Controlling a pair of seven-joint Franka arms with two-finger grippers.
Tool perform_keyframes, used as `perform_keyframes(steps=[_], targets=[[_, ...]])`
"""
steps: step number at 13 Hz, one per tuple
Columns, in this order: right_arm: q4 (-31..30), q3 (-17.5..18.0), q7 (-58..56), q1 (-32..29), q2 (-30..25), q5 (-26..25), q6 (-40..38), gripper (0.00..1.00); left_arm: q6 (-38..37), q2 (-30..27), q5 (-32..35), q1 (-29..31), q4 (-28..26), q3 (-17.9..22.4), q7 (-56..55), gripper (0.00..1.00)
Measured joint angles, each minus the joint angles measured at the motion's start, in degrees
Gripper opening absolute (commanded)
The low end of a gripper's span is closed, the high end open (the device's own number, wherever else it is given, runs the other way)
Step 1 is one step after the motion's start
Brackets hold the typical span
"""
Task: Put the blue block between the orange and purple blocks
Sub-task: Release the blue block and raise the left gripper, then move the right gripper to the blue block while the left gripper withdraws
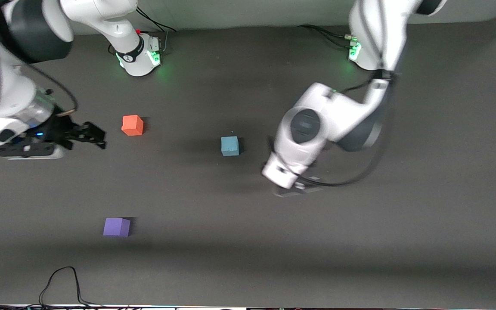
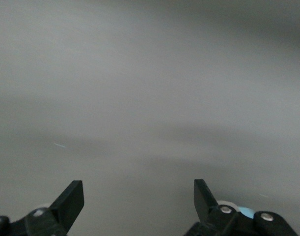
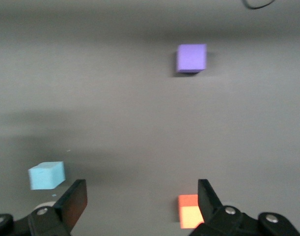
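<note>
Front view: the small sky-blue matte foam cube [image 1: 230, 145] sits free on the dark table mat [image 1: 360, 241], untouched, well toward the left arm's end from the other two cubes. The small orange-red foam cube [image 1: 132, 125] lies farther from the front camera; the small violet-purple foam cube [image 1: 116, 227] lies nearer to it, with a bare gap between them. The blue cube is not in that gap, so placement looks not yet done.

Left gripper [image 2: 139, 196] hangs over bare mat just beside the blue cube, fingers spread, holding nothing. Right gripper [image 1: 95, 137] hovers beside the orange cube, fingers spread and empty, on the move; its wrist view shows all three cubes.

Step in hand, as a judgement: the blue cube is loose, short of target. The next move likely calls for a gripper to centre over the blue cube, pinch it, and carry it into the orange–purple gap.
</note>
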Motion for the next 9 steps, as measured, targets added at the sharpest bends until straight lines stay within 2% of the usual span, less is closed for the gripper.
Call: perform_keyframes(steps=[2, 4, 7, 9], targets=[[-0.1, 0.1, 8.3, 7.4, 1.2, 0.0, 0.0, 1.00, -0.7, -6.3, -0.4, 8.6, -7.8, 0.1, 10.6, 1.00], [-0.2, 0.2, 17.7, 15.8, 3.3, 0.0, 0.2, 1.00, -4.4, -12.3, -0.6, 16.1, -12.3, 0.2, 20.3, 1.00], [-0.6, 0.3, 26.0, 26.8, 7.8, -0.2, 1.7, 1.00, -10.5, -19.9, -0.5, 25.2, -13.9, 0.4, 31.4, 1.00], [-1.1, 0.2, 29.8, 30.3, 11.5, -0.2, 5.0, 1.00, -13.3, -24.3, 0.4, 27.8, -14.4, 0.4, 33.8, 1.00]])
